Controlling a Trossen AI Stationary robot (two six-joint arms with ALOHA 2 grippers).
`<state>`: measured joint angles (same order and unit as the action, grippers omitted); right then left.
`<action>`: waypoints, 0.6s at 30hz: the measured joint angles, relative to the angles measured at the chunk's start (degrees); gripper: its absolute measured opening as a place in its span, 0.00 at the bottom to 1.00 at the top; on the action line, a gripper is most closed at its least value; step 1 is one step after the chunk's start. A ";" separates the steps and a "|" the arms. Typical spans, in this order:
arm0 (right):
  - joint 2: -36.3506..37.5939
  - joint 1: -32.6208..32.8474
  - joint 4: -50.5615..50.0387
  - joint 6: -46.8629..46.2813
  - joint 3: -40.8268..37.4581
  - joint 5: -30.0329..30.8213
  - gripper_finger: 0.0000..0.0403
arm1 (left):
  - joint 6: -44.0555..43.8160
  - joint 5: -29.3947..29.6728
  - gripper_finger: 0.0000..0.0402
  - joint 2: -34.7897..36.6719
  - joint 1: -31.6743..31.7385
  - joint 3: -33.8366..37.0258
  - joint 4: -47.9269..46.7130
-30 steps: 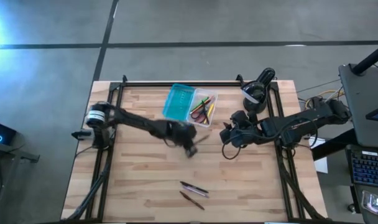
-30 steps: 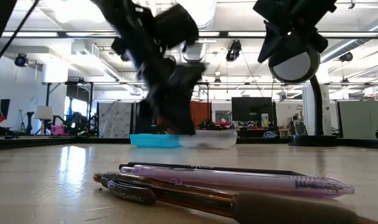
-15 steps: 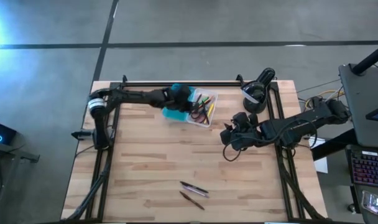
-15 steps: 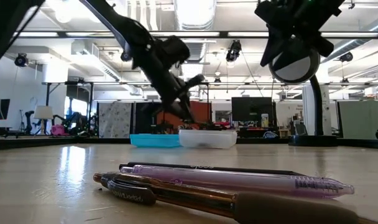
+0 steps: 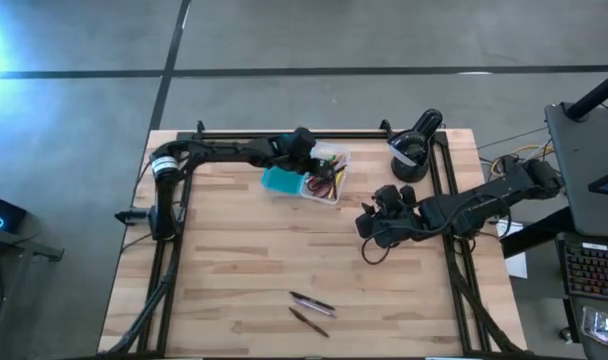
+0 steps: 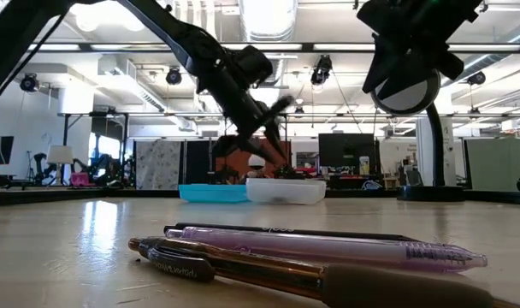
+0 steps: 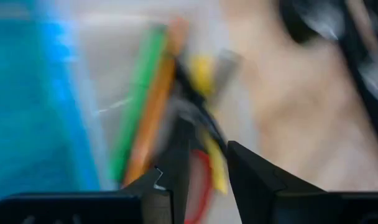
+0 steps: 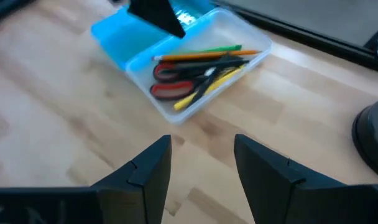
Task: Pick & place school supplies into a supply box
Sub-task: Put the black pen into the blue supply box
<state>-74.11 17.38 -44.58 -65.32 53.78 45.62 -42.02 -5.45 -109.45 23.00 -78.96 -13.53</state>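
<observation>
Plastic pens point(image 5: 312, 302), 3 remaining, are looking light and slick; you're gripping none of them. Left gripper point(image 7: 198, 177) and right gripper point(image 8: 201, 163) are both gaping, empty.

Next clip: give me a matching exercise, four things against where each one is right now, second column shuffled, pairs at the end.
Things:
1. left gripper
2. right gripper
3. three pens
4. red-handled scissors

Places:
A. in the clear half of the supply box
B. on the bare table near its front edge
C. over the supply box
D. above the table, right of the box

Pairs: 1-C, 2-D, 3-B, 4-A
</observation>
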 joint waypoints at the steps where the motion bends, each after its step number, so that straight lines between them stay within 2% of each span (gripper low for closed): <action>1: -0.01 0.27 0.02 1.55 -0.02 -0.74 0.41 | 3.48 -3.28 0.23 0.81 -0.56 0.00 0.25; 5: -0.02 1.24 0.25 7.49 -0.69 -5.36 0.41 | 19.56 -17.65 0.23 5.19 -5.57 0.42 -5.46; 8: -0.02 2.41 0.67 10.68 -0.85 -8.32 0.41 | 28.04 -18.53 0.23 6.83 -11.76 0.68 -14.19; 11: -0.02 4.07 1.16 12.22 -0.87 -9.92 0.41 | 33.84 -15.21 0.23 7.58 -19.10 0.72 -19.19; 15: -0.02 6.27 2.53 12.42 -0.88 -10.46 0.41 | 36.83 -5.12 0.23 8.02 -29.24 1.25 -20.67; 18: -0.02 7.54 4.20 13.38 -0.90 -12.45 0.41 | 39.10 -0.03 0.23 8.02 -34.98 2.74 -20.53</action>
<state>-74.13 24.91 -40.38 -51.94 52.88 33.17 -2.92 -5.48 -101.43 -11.99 -76.22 -34.05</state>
